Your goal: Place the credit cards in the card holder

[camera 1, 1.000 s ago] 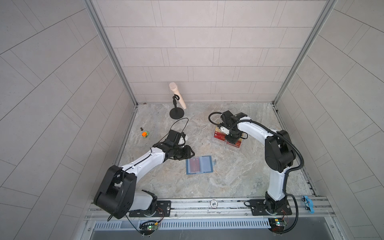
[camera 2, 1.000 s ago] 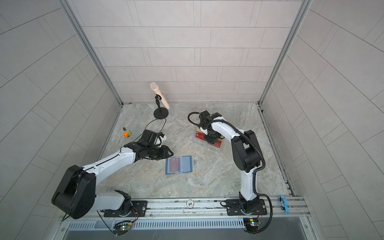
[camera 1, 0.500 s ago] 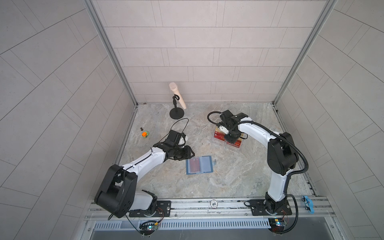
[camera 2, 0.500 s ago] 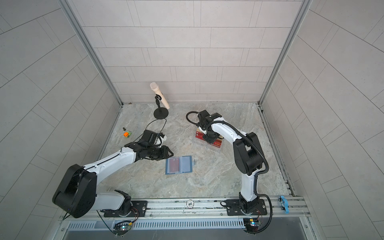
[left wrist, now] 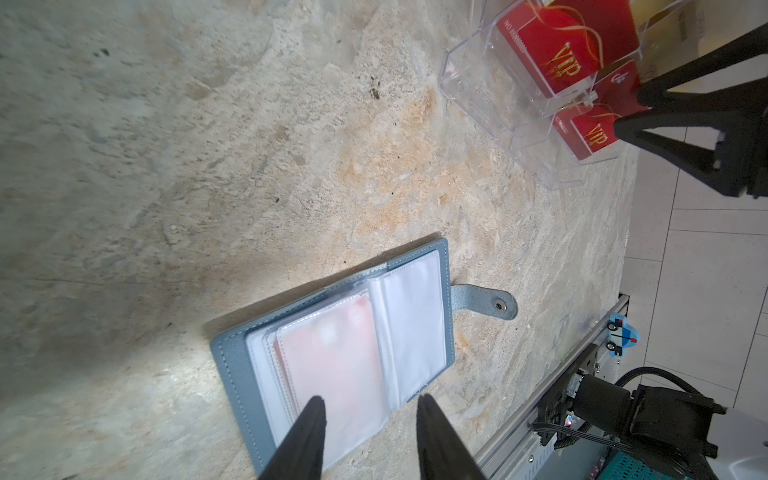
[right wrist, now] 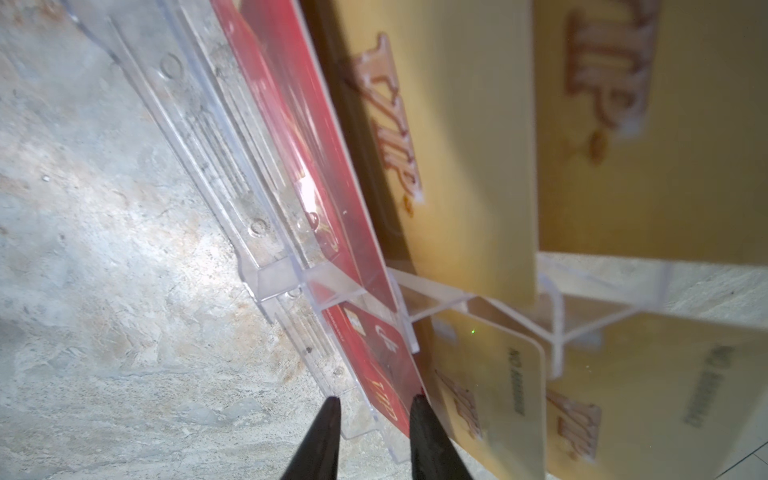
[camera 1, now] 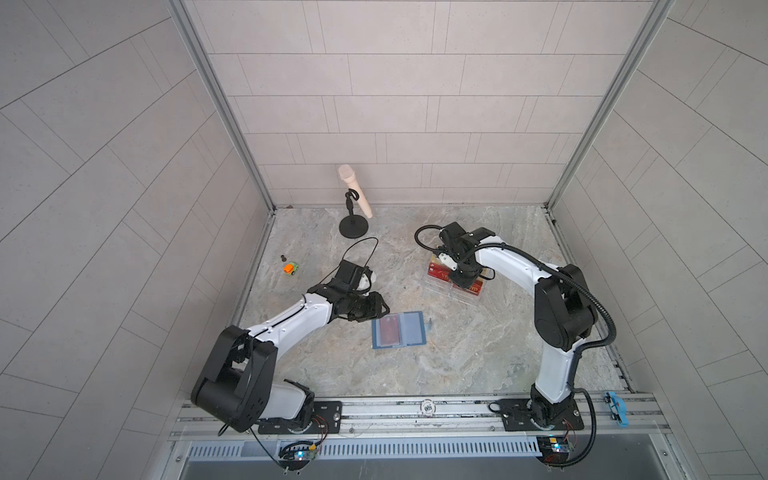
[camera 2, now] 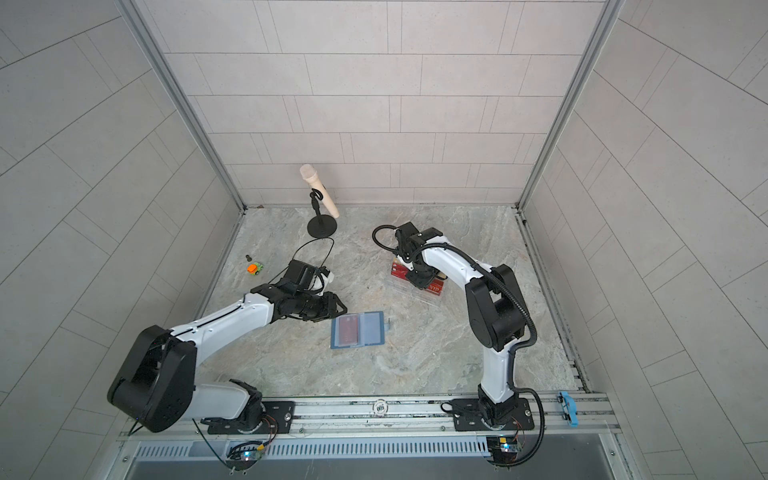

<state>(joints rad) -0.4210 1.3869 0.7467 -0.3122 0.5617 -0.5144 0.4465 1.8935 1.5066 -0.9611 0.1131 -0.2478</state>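
The card holder (camera 1: 415, 330) (camera 2: 374, 328) (left wrist: 237, 357) lies open on the table, with one red credit card (camera 1: 388, 328) (left wrist: 332, 353) in its left clear sleeve. My left gripper (camera 1: 380, 309) (camera 2: 338, 307) (left wrist: 369, 403) is open, just above the holder's edge, holding nothing. More red credit cards (camera 1: 436, 272) (camera 2: 401, 270) (left wrist: 552, 45) (right wrist: 382, 374) stand in a clear acrylic stand (camera 1: 440, 286) (left wrist: 478, 95) (right wrist: 232, 166). My right gripper (camera 1: 461, 282) (camera 2: 419, 282) (right wrist: 375, 400) is open. Its jaws straddle a front red card and the stand's clear front wall.
Pale gold cards (right wrist: 457, 145) fill the stand's back tiers. A microphone on a black stand (camera 1: 353, 199) is at the back. A small orange and green toy car (camera 1: 291, 269) sits near the left wall. A blue toy car is on the front rail.
My right arm has shifted slightly at the acrylic stand. The left arm's elbow has shifted slightly, and the card holder has not moved.
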